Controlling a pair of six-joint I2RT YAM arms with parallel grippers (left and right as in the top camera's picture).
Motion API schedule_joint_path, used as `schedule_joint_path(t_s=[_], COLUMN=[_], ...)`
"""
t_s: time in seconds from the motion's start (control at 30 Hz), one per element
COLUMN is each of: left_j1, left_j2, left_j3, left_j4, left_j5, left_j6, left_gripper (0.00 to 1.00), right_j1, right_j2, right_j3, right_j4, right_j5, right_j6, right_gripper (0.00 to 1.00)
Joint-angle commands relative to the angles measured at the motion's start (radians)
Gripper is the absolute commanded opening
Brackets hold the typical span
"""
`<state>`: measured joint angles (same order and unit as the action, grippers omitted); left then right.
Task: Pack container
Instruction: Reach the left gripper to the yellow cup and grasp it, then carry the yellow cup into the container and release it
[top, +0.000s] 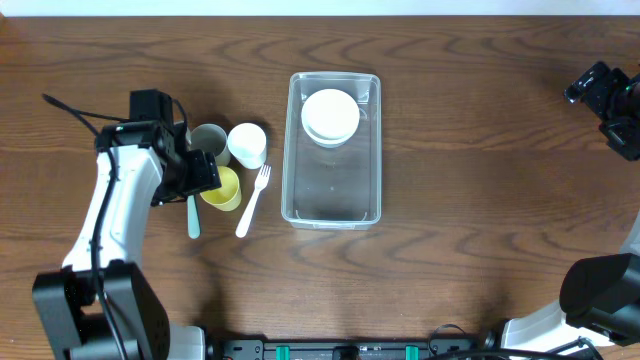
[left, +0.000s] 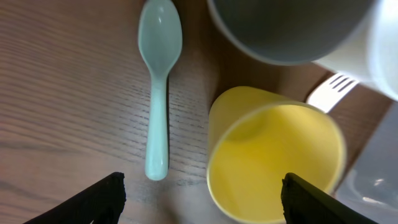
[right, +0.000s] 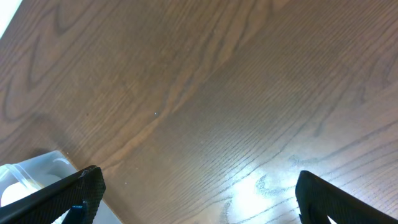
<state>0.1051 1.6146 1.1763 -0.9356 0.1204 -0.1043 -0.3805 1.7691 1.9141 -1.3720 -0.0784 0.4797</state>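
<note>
Between the left jaws, seen from the left wrist, stands a yellow cup (left: 273, 155) with its mouth toward the camera. It is close to one fingertip (left: 311, 202) and no contact is visible. The jaws are spread wide and hold nothing. A pale teal spoon (left: 158, 81) lies on the tabletop (left: 62, 93) nearer the opposite fingertip, with its bowl pointing away from the jaws. Just beyond the yellow cup are a grey cup (left: 286, 28), a white cup (left: 385, 50) and the tines of a white fork (left: 333, 87).

From overhead, the left arm (top: 115, 200) runs from its base at the near edge up the left side. It folds at the wrist so that the jaws point back toward the cluster of cups.

Farther from these jaws, past the fork, is the container (top: 290, 150), a clear bin lying lengthwise at mid-tabletop. A white bowl (top: 330, 117) sits in its far end, and its near half is bare.

The right arm (top: 610, 100) is raised at the far right edge, well apart from the container. In the right wrist view the right jaws are released and wide apart over bare wood, gripping nothing. A corner of the container shows beside one fingertip (right: 74, 193).
</note>
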Motion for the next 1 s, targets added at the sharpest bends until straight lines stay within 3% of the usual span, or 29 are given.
schedule_joint_path(t_s=[0.0,0.13,0.2,0.3,0.33,0.5,0.77,0.97], left_j1=[0.006,0.006,0.006,0.006,0.006,0.006,-0.029,-0.188], left_j2=[0.050,0.098,0.115,0.121,0.117,0.053,-0.196,-0.310], left_j3=[-0.011,-0.011,-0.011,-0.010,-0.006,0.027,0.199,0.329], left_j4=[0.005,0.032,0.043,0.044,0.042,-0.020,-0.210,-0.148], left_j5=[-0.005,-0.005,-0.005,0.001,0.006,0.029,0.065,0.101], left_j6=[0.005,0.005,0.005,0.005,0.004,-0.003,-0.020,0.022], left_gripper=[0.80,0.67,0.50,0.10,0.06,0.06,0.06,0.06], right_j1=[-0.007,-0.007,-0.007,-0.007,-0.007,-0.007,-0.007,-0.007], right_j2=[0.004,0.004,0.004,0.004,0.004,0.004,0.004,0.004], right_j3=[-0.002,-0.002,-0.002,-0.002,-0.002,-0.002,-0.002,-0.002], right_j4=[-0.002,-0.002,-0.002,-0.002,-0.002,-0.002,-0.002,-0.002], right_j5=[0.000,0.000,0.000,0.000,0.000,0.000,0.000,0.000], right_j6=[-0.006,-0.006,-0.006,-0.006,-0.006,-0.006,-0.006,-0.006], right_gripper=[0.99,0.99,0.99,0.99,0.99,0.99,0.99,0.99])
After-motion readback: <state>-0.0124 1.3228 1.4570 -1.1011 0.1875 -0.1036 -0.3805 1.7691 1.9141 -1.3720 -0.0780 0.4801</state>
